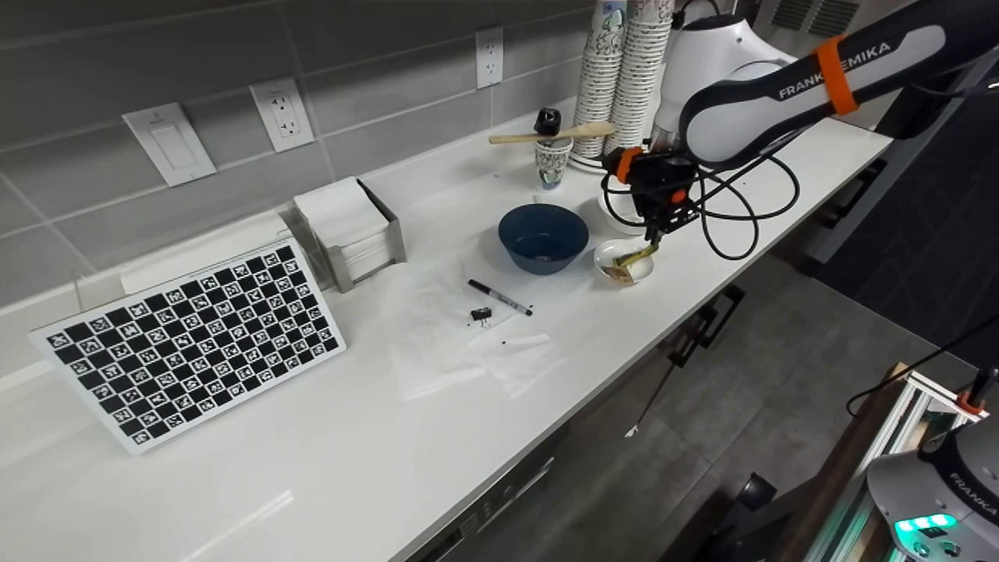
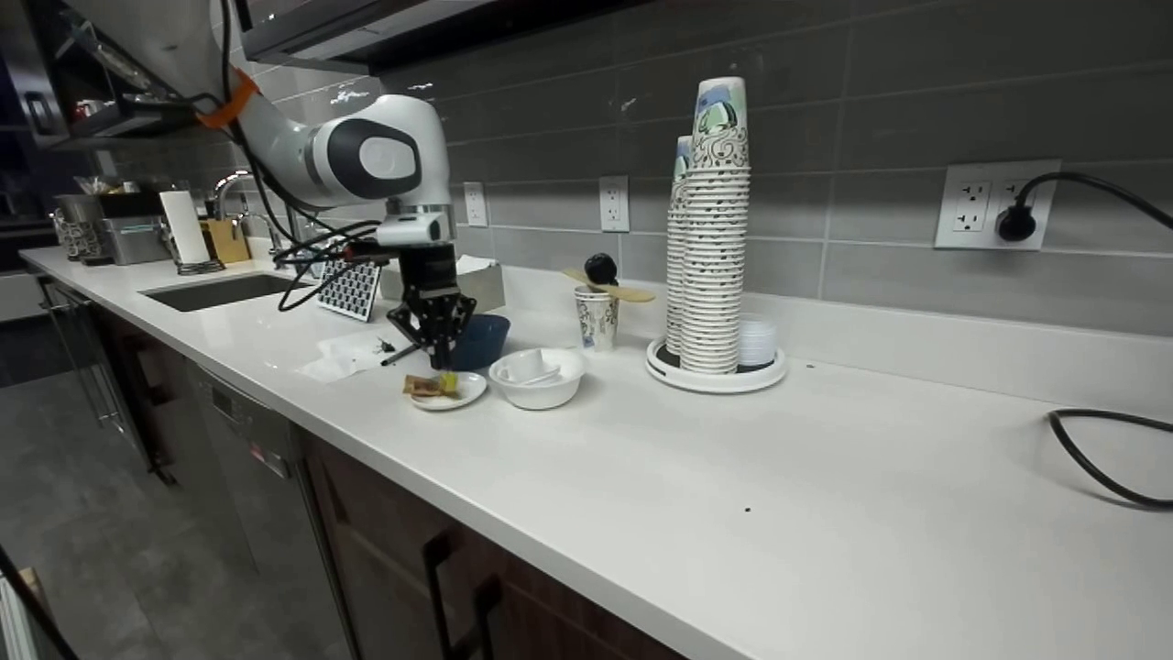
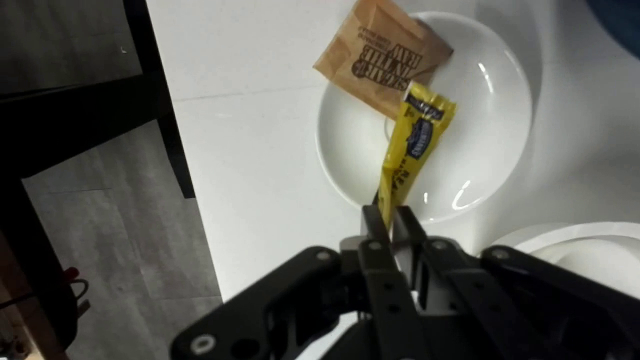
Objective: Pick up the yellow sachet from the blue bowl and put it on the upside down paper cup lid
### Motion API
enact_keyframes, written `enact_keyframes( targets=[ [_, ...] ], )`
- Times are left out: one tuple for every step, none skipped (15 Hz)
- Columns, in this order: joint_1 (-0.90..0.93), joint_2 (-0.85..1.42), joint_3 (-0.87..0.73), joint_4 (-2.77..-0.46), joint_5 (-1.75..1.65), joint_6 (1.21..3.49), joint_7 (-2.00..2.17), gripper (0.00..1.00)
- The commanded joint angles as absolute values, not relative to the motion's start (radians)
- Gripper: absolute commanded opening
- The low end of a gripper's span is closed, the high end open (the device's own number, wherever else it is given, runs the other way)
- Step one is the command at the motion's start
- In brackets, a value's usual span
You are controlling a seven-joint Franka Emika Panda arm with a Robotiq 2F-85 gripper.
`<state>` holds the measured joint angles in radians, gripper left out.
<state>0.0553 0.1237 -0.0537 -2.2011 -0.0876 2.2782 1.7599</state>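
My gripper (image 1: 654, 239) is low over a small white dish (image 1: 643, 271). In the wrist view the fingertips (image 3: 387, 215) are shut on one end of the yellow sachet (image 3: 412, 140). The sachet slants over the dish; its far end overlaps a tan packet (image 3: 382, 55). I cannot tell if it touches the packet. The blue bowl (image 1: 544, 256) stands beside the dish, and it also shows in an exterior view (image 2: 480, 345). The wider white round piece with a raised rim, which is a bowl, stands beside the dish with white pieces in it.
Tall paper cup stacks (image 2: 715, 266) and a cup (image 1: 552, 165) with a wooden spoon (image 1: 515, 138) across it stand near the wall. A marker (image 1: 499, 297), a napkin holder (image 1: 355, 257) and a checkered board (image 1: 195, 343) are farther along. The counter's front edge is near.
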Motion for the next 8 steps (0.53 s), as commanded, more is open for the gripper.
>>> enact_keyframes(
  targets=[
    [0.050, 0.129, -0.048, -2.192, -0.085, 2.287, 1.805, 0.45],
    [0.051, 0.124, -0.047, -2.192, -0.081, 2.274, 1.805, 0.51],
    [0.049, 0.110, -0.042, -2.204, -0.061, 2.264, 1.781, 0.58],
    [0.047, 0.075, -0.030, -2.239, -0.028, 2.270, 1.705, 0.66],
    [0.051, 0.045, -0.017, -2.279, -0.027, 2.313, 1.620, 0.72],
    [0.067, 0.004, -0.007, -2.326, -0.062, 2.319, 1.614, 0.78],
    [0.078, -0.031, 0.006, -2.364, -0.084, 2.323, 1.595, 0.86],
    [0.090, -0.080, 0.024, -2.420, -0.112, 2.332, 1.593, 0.92]
  ],
)
